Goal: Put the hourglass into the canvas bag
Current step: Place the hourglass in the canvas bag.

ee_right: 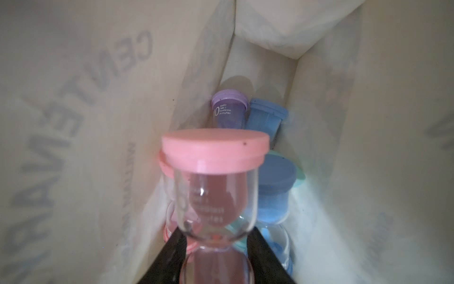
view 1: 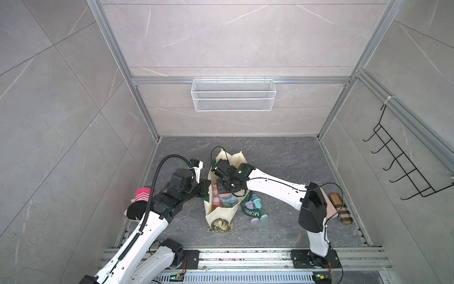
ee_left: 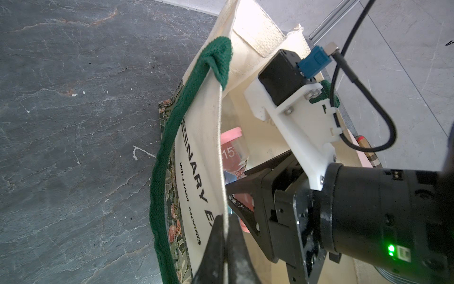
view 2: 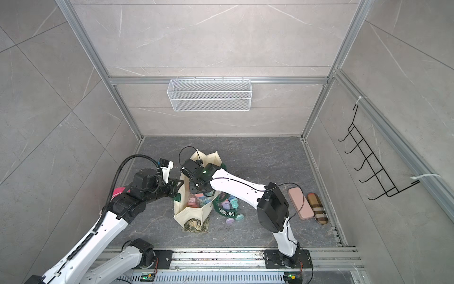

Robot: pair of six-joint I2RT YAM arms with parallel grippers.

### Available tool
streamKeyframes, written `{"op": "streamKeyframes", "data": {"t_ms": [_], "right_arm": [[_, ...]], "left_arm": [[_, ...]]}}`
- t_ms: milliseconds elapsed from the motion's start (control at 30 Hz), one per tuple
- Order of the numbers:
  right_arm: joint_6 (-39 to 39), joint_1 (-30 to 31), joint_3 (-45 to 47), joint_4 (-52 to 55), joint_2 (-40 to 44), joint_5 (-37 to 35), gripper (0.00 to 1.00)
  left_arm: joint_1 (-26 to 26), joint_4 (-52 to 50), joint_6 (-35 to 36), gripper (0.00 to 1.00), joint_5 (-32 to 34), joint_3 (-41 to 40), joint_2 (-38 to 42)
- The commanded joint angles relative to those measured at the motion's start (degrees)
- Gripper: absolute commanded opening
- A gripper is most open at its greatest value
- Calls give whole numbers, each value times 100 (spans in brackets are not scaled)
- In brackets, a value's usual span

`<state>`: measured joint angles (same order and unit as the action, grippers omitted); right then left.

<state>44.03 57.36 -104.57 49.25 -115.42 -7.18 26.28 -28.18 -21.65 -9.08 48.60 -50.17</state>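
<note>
Down on the dark tabletop [view 1: 282, 159], the canvas bag [view 1: 221, 214] stands open near the middle of the front edge, its near end resting on a patterned cloth [view 1: 219, 227]. Just to its right, a green strap [view 1: 250, 212] lettered "MORRIS" lies draped over a cluster of loose pastel hourglasses [view 1: 256, 204]. Near the right edge lie a flat pink case [view 2: 300, 203] and, beside it, a plaid slipper [view 2: 318, 209]. By the left edge a pink striped sock [view 1: 142, 194] is partly hidden behind the left arm. A white wire basket [view 1: 233, 94] hangs on the rear wall and a black hook rack [view 1: 405, 167] on the right wall, both well clear of the arms. The left claw [ee_left: 225, 221] is pinched tight on the bag's left rim, with the canvas caught between its fingers. The right claw [ee_right: 216, 230] reaches down inside the bag, its fingers narrowly apart on either side of the slim waist of the pink hourglass [ee_right: 213, 152]; whether they press the glass I cannot tell. That hourglass is already within the bag's walls, above a purple hourglass [ee_right: 229, 110] and two blue hourglasses [ee_right: 266, 115] crowded at the bottom.
</note>
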Motion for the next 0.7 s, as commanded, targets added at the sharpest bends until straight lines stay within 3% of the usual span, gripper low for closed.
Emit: {"op": "streamKeyframes", "data": {"t_ms": [0, 267, 433, 667], "right_arm": [[45, 29, -219, 31, 30, -18, 52], [-136, 90, -299, 100, 507, -104, 58], [-329, 225, -312, 271, 1274, -746, 59], [-293, 214, 380, 632, 2625, -2004, 59]], "left_arm": [[30, 226, 86, 0, -63, 65, 138], [20, 223, 87, 0, -67, 71, 122], [26, 219, 88, 0, -67, 70, 117], [27, 217, 89, 0, -60, 70, 111]]}}
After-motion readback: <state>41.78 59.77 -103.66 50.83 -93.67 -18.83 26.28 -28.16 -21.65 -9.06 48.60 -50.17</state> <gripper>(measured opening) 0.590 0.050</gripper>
